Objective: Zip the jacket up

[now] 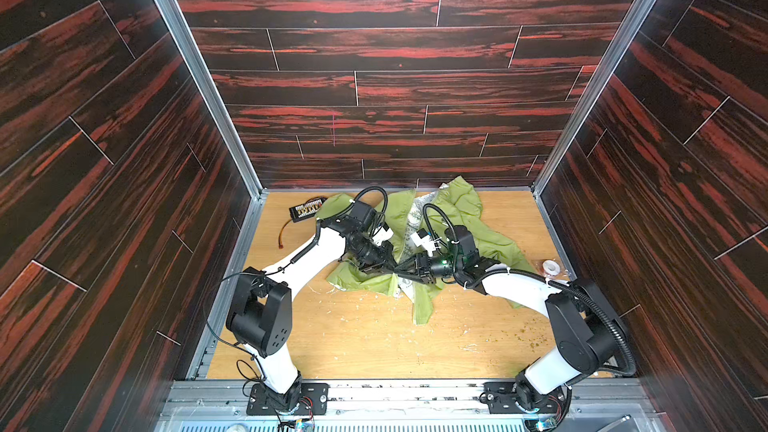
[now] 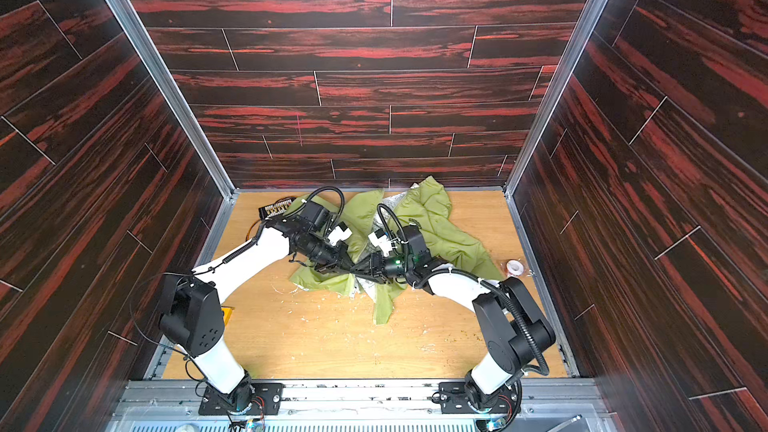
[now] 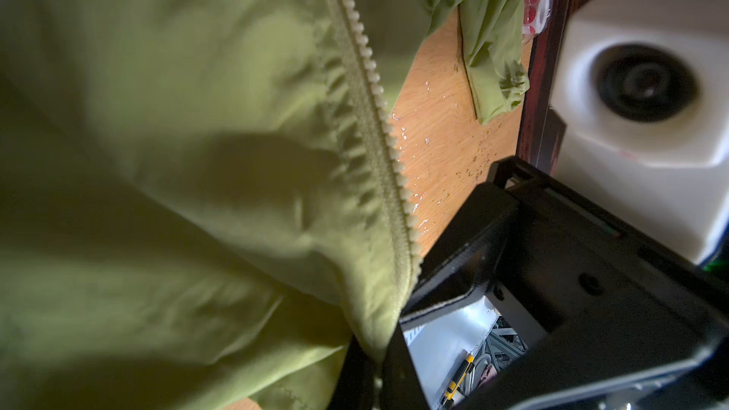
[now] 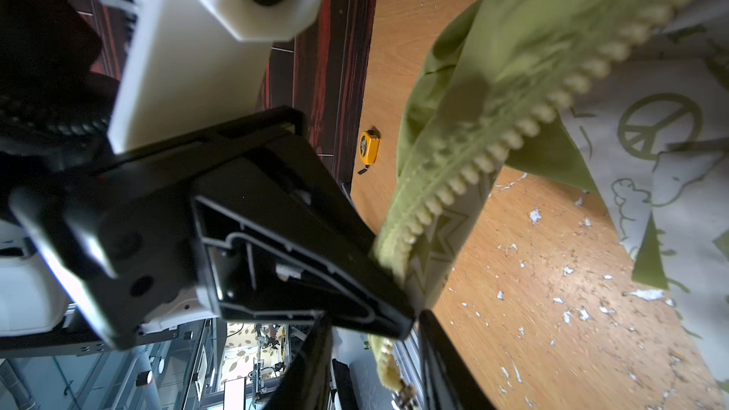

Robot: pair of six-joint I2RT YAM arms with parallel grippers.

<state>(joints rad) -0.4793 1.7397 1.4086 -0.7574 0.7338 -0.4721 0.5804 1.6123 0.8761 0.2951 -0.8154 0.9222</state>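
Trainee: Both grippers were tip to tip at the lower front edge of the jacket (image 1: 469, 218). What did the step call for?

Lead: Securing the bottom end of one zipper side, by my reading, so it could be mated with the other. The left gripper (image 1: 392, 268) was pressed shut, its fingers (image 4: 300, 254) pinching the toothed tape. The teeth (image 3: 371, 84) ran away from those fingertips up the panel. The right gripper (image 1: 405, 273) had its fingers (image 4: 443, 364) spread, and the loose zipper end (image 4: 388, 364) hung between them, just past the left fingertips. I could not tell whether either pad touched it.

Trainee: How to do it well?

Lead: Close the right fingers low on that end, hold the left pinch firm and draw the tape taut between the two grips. Thin cloth would likely bunch into the teeth if slack were left near the fingertips.

Trainee: And the jacket itself?

Lead: Olive-green, thin, crumpled. It lay open on the table (image 1: 374, 334), mostly beyond both sets of fingers, with a narrow strip trailing back past them toward the arm bases. Pale lining (image 4: 651, 143), printed with a peace sign and cartoon outlines, showed just beyond the right fingers. No stretch of zipper looked closed.
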